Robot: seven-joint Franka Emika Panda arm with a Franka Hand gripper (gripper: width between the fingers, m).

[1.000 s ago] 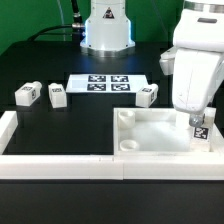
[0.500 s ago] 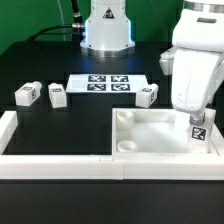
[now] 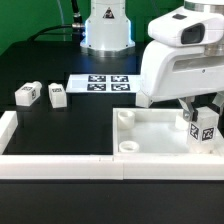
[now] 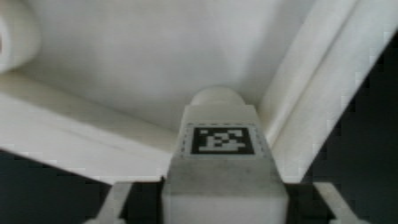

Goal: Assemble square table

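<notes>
The white square table top [image 3: 155,128] lies in the near right part of the work area, rim up. My gripper [image 3: 203,122] is shut on a short white leg [image 3: 206,133], whose tag faces the camera, and holds it upright at the top's near right corner. In the wrist view the leg [image 4: 221,150] sits between my fingers, over the top's floor [image 4: 143,60] and beside its rim [image 4: 313,70]. Two more legs [image 3: 27,95] [image 3: 57,96] lie at the exterior view's left. The fourth leg is hidden behind my arm.
The marker board [image 3: 103,82] lies at the middle back, in front of the robot base [image 3: 106,30]. Long white border rails run along the front [image 3: 60,165] and the exterior view's left [image 3: 8,130].
My hand has turned less than a quarter turn over the top's near right corner, and the leg has turned with it. My arm now covers the leg that lay beside the marker board.
</notes>
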